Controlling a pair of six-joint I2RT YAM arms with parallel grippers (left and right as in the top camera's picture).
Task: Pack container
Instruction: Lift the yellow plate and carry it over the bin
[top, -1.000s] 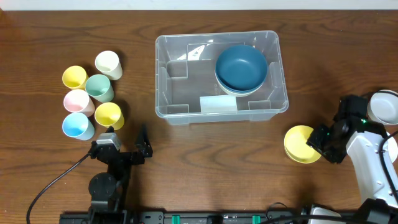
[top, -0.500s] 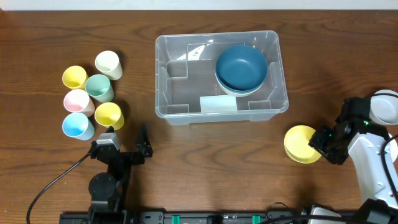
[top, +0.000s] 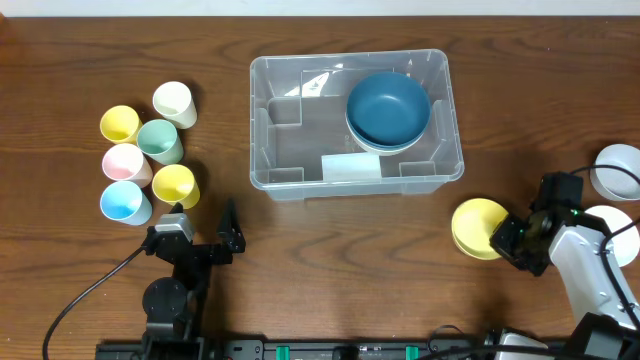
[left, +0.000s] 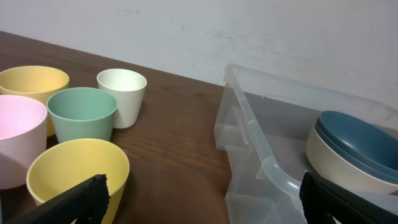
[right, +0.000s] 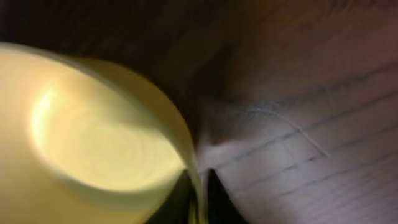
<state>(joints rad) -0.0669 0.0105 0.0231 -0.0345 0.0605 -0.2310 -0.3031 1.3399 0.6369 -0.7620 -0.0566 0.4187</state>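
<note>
The clear plastic container (top: 262, 120) stands at the table's middle back, holding stacked bowls with a dark blue bowl (top: 388, 106) on top and a pale flat piece (top: 351, 167). It also shows in the left wrist view (left: 249, 130). My right gripper (top: 507, 240) is shut on the rim of a yellow bowl (top: 475, 228), right of the container's front corner; the wrist view shows the bowl (right: 93, 137) pinched between the fingers (right: 199, 193). My left gripper (top: 205, 228) is open and empty, held up near the front left, its fingers (left: 199, 199) wide apart.
Several pastel cups stand at the left: yellow (top: 120, 124), white (top: 173, 102), green (top: 160, 141), pink (top: 126, 162), blue (top: 125, 203) and yellow (top: 175, 185). Two white bowls (top: 620, 170) sit at the right edge by the right arm.
My right gripper has moved slightly down and closed on the yellow bowl. The white bowls at the right edge show more. The left arm has not moved.
</note>
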